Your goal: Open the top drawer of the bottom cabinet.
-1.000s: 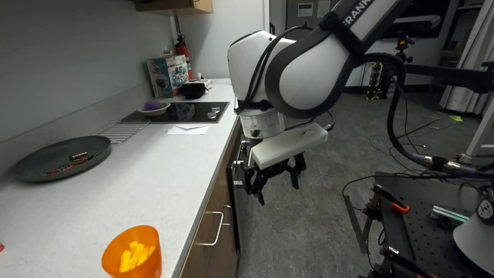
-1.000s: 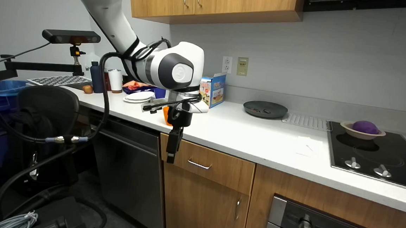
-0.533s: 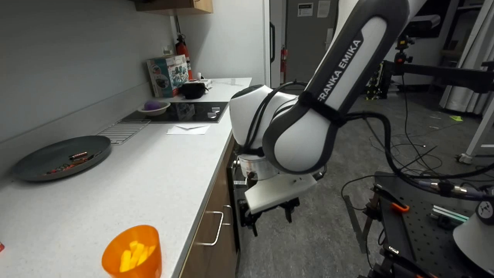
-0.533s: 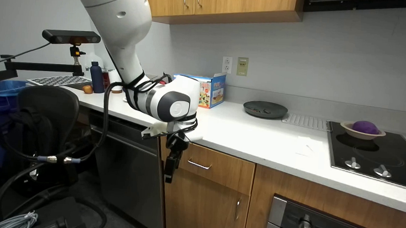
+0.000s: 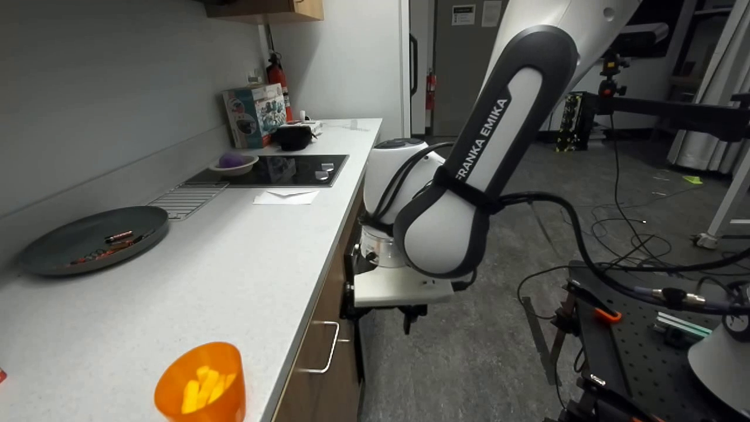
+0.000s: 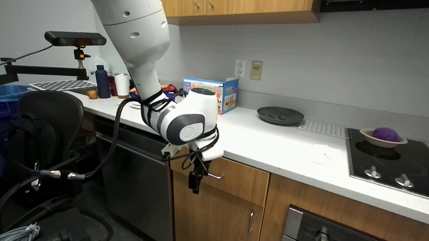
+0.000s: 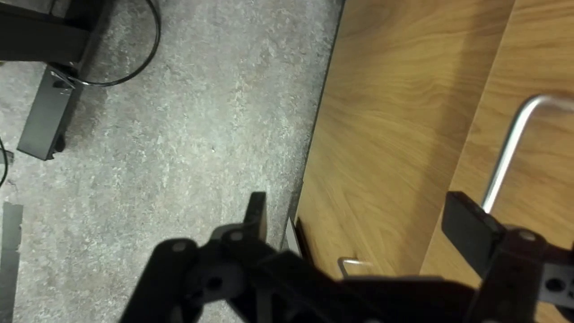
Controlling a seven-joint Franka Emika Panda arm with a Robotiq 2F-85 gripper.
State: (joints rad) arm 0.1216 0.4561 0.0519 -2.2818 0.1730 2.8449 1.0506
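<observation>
Just beneath the worktop (image 6: 272,150), the top drawer (image 6: 246,182) of the bottom cabinet (image 6: 216,217) is closed, tan wood with a silver handle (image 6: 216,176). The arm (image 6: 143,41) bends down past the worktop's edge; its gripper (image 6: 196,184), fingers (image 7: 468,231) apart, hides one end of the handle in an exterior view, contact unclear. On the worktop stand an orange cup (image 5: 234,398) and dark pan (image 5: 61,235).
</observation>
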